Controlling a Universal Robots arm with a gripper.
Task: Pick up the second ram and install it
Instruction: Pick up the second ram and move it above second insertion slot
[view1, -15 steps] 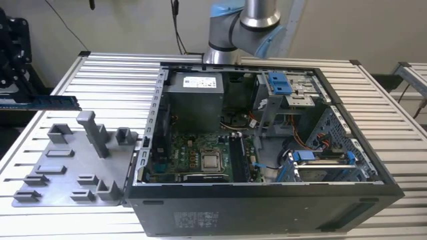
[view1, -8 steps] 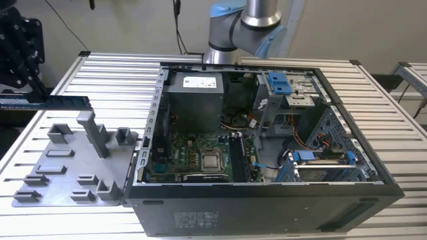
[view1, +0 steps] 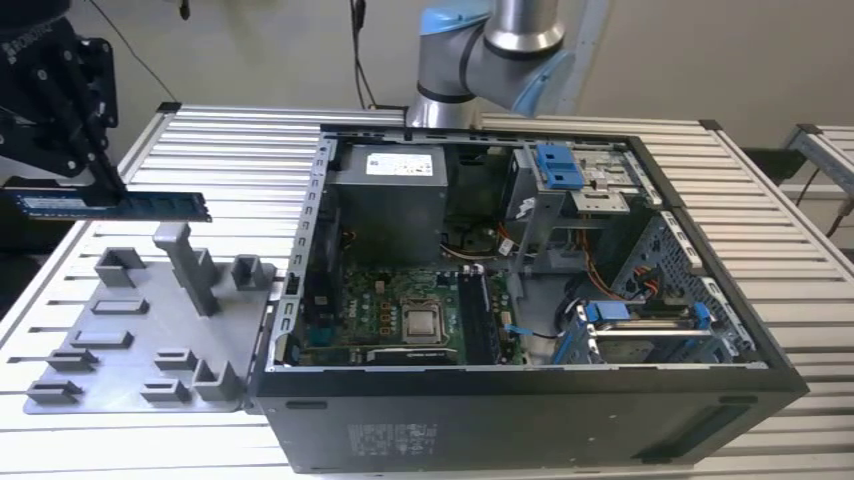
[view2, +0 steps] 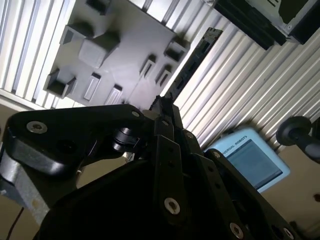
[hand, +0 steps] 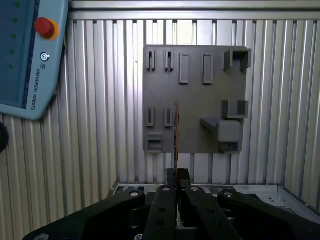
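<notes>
In the exterior view the second ram (view1: 167, 206), a thin blue board, hangs level in the air above the grey fixture plate (view1: 134, 330), at the exterior view's left of the open computer case (view1: 534, 400). My black gripper (view1: 104, 192) is shut on it from above. Both wrist views show the ram edge-on (hand: 176, 132) (view2: 195, 57), sticking out from between the closed fingers (hand: 165, 192) (view2: 167, 125), with the fixture plate (hand: 200, 95) (view2: 120, 55) beyond it. The motherboard (view1: 400, 310) and its long dark memory slots (view1: 475, 318) lie inside the case.
The case holds a grey power supply (view1: 387, 190), blue drive-bay clips (view1: 561, 165) and cables. Upright posts (view1: 187, 265) stand on the fixture plate. A teach pendant (hand: 25, 55) (view2: 250, 157) lies on the slatted table (view1: 227, 140). The arm's base (view1: 481, 50) rises behind the case.
</notes>
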